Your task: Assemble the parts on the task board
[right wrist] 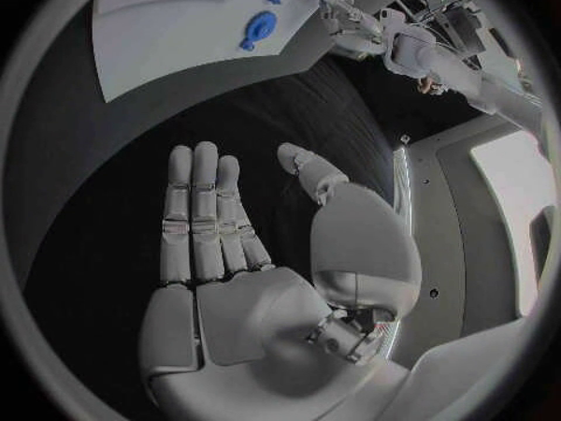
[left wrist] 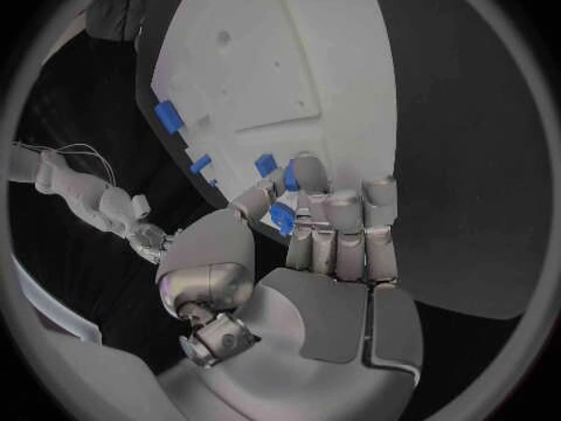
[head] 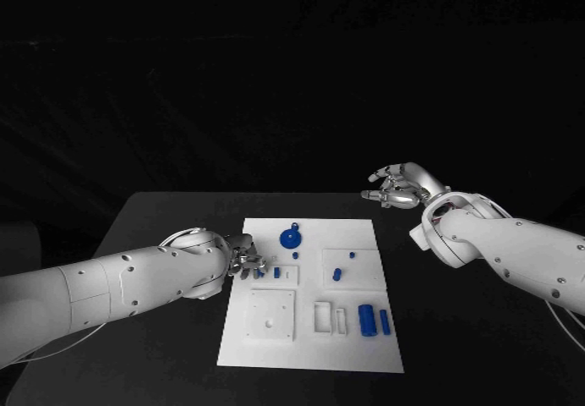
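Left robot hand (left wrist: 322,229), at the task board (head: 366,338) 9 o'clock edge, pinches a blue part (left wrist: 281,218) that may slip; right robot hand (right wrist: 251,253) is held wide, empty.

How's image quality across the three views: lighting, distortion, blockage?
Head view: dark surround, the white board bright and slightly washed out, parts legible. Left wrist view: strong fisheye bends the board's edges; the left hand covers a blue part at its fingertips. Right wrist view: right hand evenly lit, board curved near the rim.
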